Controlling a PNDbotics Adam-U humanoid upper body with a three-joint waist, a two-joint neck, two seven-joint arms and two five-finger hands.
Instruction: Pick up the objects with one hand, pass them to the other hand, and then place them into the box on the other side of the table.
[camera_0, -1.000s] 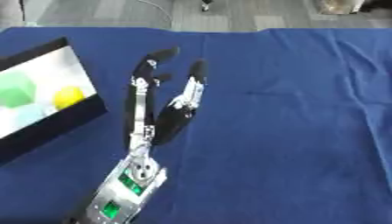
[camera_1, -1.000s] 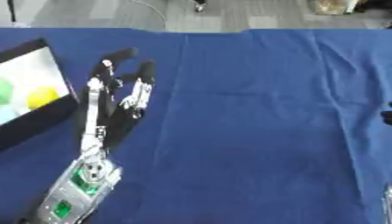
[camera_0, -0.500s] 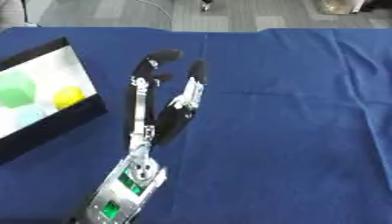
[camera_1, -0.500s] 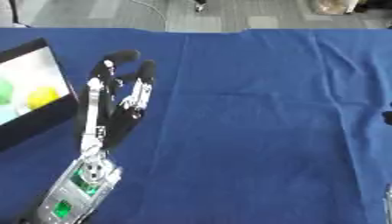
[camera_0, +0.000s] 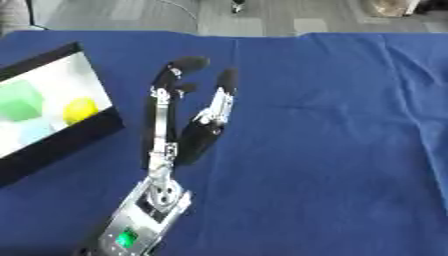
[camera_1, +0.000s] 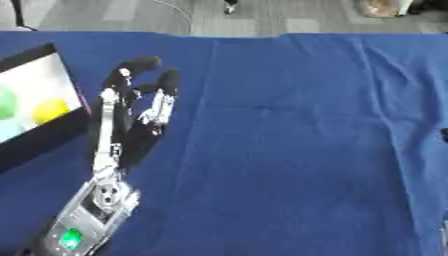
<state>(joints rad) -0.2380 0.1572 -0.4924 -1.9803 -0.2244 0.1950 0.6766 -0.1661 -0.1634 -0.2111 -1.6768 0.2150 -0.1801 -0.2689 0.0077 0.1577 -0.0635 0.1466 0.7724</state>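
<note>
The left robot hand (camera_0: 197, 135) extends over the blue cloth-covered worktop (camera_0: 324, 150), fingers stretched forward and relaxed, holding nothing. It sits just right of the black-walled box with a white floor (camera_0: 83, 135) at the left edge of the worktop, apart from its wall.

Contents of the box, as visible:
- a green block-shaped object (camera_0: 19, 102)
- a yellow rounded object (camera_0: 80, 109)
- a pale bluish shape (camera_0: 35, 132) near the front wall, not identifiable

The right robot hand does not show clearly in either view; only a small dark edge appears at the far right of the right eye view, so its finger state cannot be determined.

Task status (judgement): no loose object lies on the visible cloth, and none is carried by the left robot hand. The objects in view rest inside the box on the left side, which suggests that the placements for these items are complete. The empty left robot hand beside the box is consistent with a position following a release. Whether further objects remain outside the field of view, on the right side, cannot be told; if any do, a new pick, hand-over and placement cycle is required
</note>
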